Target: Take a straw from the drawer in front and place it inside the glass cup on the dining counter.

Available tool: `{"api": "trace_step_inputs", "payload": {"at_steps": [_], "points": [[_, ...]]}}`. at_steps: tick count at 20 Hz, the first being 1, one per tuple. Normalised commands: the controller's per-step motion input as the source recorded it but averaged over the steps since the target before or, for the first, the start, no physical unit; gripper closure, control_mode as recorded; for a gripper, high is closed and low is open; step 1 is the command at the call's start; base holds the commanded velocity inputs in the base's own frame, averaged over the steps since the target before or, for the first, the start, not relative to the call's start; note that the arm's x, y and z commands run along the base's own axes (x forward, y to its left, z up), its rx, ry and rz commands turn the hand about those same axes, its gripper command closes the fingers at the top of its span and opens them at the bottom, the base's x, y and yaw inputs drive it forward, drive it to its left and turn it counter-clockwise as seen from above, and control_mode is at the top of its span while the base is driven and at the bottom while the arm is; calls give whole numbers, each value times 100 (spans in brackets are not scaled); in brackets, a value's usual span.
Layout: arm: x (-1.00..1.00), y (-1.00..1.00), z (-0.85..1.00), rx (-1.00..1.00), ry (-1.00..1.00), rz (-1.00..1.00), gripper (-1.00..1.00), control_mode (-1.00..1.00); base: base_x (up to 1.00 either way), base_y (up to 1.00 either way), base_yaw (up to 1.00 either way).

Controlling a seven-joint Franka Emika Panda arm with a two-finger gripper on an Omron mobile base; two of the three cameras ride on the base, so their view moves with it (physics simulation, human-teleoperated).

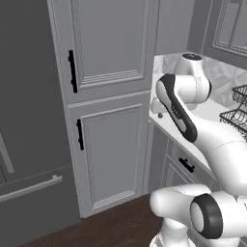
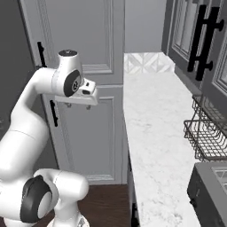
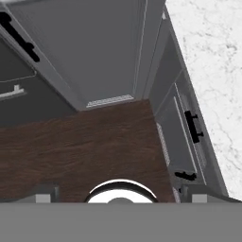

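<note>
Hand [image 2: 79, 105]: I hold it high, fingers apart, empty | drawer [image 3: 182, 132]: shut, below hand, to its right | counter [image 2: 155, 128]: marble, beside hand.

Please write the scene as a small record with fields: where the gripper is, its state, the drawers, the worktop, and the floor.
gripper: open, holds nothing, raised in front of the tall grey cabinet, pointing down
drawers: closed, black handles, under the worktop edge
marble worktop: black wire rack stands on it at the right
floor: dark wood
straw: not seen
</note>
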Motion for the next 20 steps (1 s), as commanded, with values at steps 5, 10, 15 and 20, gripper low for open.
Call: {"api": "trace_step_inputs", "payload": {"at_steps": [5, 10, 15, 20], "points": [[0, 0, 0, 0, 0, 0, -100, 100, -13, -48, 30], [0, 0, 0, 0, 0, 0, -100, 100, -19, -57, 29], [0, 0, 0, 0, 0, 0, -100, 100, -41, -49, 24], [0, 0, 0, 0, 0, 0, -100, 100, -37, -23, 18]]}}
